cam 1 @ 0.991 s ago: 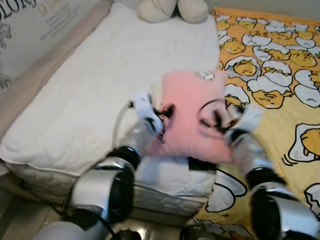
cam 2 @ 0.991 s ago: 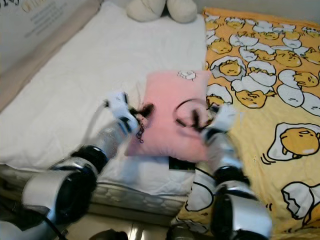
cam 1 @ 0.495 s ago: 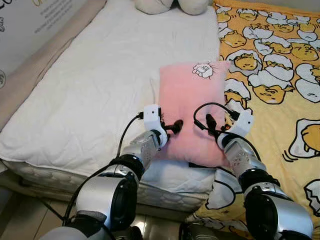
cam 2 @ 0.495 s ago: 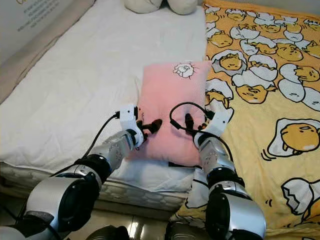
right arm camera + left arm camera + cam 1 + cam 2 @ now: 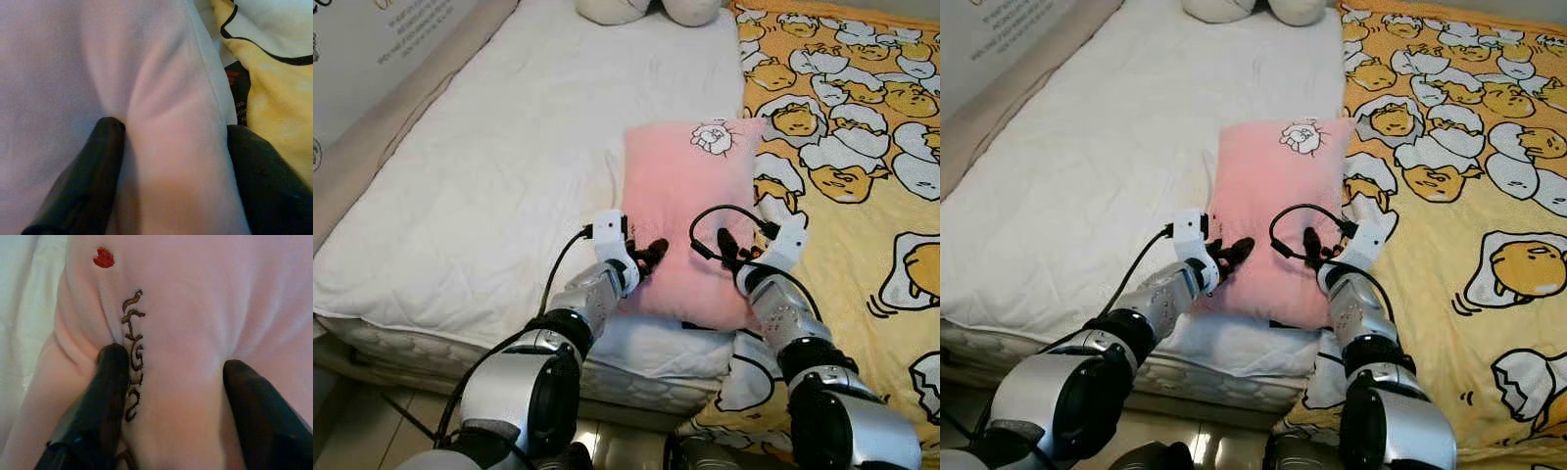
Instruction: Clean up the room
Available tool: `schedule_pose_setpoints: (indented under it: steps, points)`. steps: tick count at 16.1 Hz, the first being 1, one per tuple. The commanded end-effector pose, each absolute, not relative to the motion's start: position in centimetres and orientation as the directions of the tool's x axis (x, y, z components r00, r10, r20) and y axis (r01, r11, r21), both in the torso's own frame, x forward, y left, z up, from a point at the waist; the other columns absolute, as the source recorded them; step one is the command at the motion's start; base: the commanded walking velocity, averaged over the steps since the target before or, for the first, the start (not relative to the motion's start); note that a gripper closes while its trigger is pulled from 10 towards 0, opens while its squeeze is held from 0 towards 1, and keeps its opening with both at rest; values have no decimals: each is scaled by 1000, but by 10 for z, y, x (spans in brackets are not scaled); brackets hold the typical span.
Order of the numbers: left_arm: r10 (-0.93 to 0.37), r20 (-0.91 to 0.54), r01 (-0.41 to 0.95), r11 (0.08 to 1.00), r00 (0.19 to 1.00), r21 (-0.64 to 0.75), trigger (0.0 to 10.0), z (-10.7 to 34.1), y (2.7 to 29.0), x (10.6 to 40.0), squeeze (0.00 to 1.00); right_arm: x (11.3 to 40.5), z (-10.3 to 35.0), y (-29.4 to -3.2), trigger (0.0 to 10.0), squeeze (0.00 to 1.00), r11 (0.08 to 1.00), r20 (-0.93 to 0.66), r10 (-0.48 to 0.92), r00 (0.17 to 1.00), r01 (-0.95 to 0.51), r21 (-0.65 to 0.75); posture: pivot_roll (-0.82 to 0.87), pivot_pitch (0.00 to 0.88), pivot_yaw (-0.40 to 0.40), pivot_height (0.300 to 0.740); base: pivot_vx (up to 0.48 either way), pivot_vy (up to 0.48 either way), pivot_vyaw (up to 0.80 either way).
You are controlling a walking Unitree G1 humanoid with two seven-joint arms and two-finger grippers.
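A pink pillow (image 5: 685,196) with a small cartoon figure near its far end lies flat on the bed, where the white mattress (image 5: 480,176) meets the yellow blanket (image 5: 862,147). My left gripper (image 5: 651,257) presses into the pillow's near left corner. My right gripper (image 5: 724,245) digs into its near right side. In the left wrist view the two black fingers (image 5: 105,382) pinch a fold of pink fabric with brown embroidered letters. The right wrist view has its fingers (image 5: 98,161) squeezing a similar ridge of the pillow (image 5: 166,147).
A cream plush toy (image 5: 646,8) rests at the far end of the mattress. A beige padded edge (image 5: 382,137) and a printed wall run along the left. The mattress's near edge (image 5: 626,377) drops to the floor below my arms.
One second ago the pillow was lifted and blurred between both grippers; it now lies flat on the bed. Since half a second ago both grippers have moved slightly down.
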State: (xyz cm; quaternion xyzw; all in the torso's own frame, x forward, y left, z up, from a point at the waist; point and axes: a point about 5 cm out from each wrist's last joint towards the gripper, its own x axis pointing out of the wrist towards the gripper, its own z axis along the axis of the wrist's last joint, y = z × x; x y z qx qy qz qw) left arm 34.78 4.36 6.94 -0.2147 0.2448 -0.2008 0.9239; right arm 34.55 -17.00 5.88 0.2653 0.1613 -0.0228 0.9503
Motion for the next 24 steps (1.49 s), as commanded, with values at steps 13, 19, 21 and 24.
schedule_pose_setpoints:
  steps: [13, 19, 21, 24]
  points:
    - [-471, -370, 181, 779, 801, -601, 0, 62, 23, 337, 0, 346, 58, -170, 0, 0, 848, -320, 33, 947, 143, 510, -207, 45, 42, 740, 0, 0, 0]
    - [-485, -378, 248, 813, 789, -526, 0, 60, 22, 335, 0, 346, 56, -167, 0, 0, 849, -325, 49, 944, 132, 511, -179, 34, 18, 740, 0, 0, 0]
    - [-482, -377, 244, 814, 791, -527, 0, 59, 22, 334, 0, 345, 54, -168, 0, 0, 852, -329, 52, 943, 129, 507, -175, 32, 12, 740, 0, 0, 0]
    - [-494, -359, 272, 812, 792, -517, 0, 61, 17, 333, 0, 342, 51, -169, 0, 0, 882, -328, 55, 943, 108, 459, -179, 23, 8, 740, 0, 0, 0]
